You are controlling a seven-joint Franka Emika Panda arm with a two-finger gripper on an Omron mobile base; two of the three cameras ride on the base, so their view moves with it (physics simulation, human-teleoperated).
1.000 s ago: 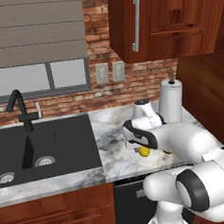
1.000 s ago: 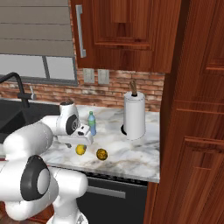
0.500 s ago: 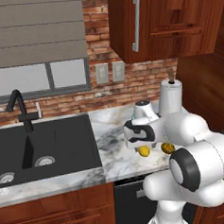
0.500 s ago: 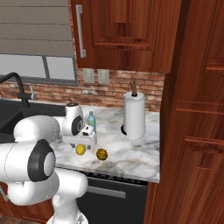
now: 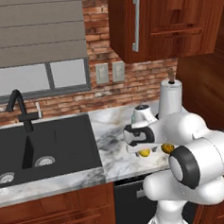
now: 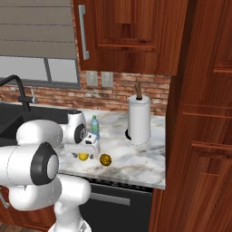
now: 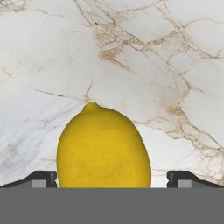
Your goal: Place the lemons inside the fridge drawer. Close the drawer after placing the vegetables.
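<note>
One bright-yellow lemon [image 7: 104,148] lies on the marble counter [image 7: 144,52], between my two finger tips [image 7: 41,178]. My gripper [image 7: 111,181] is open and straddles it, with a gap still showing on the right side. From the base cameras the hand hangs low over this lemon [image 5: 144,153] [image 6: 83,157], and my gripper [image 5: 144,147] [image 6: 83,151] is right on top of it. A second, darker-looking lemon [image 5: 167,148] [image 6: 105,159] rests a short way to its right. The fridge drawer is out of view.
A clear blue-capped bottle [image 6: 94,127] stands just behind the hand. A paper towel roll [image 6: 139,120] stands further right by the tall wooden cabinet [image 6: 204,136]. The dark sink [image 5: 40,147] with its black tap lies to the left. The counter's front edge is close to the lemons.
The hand has come down closer onto the near lemon and the arm's elbow has swung round. Both lemons lie where they were.
</note>
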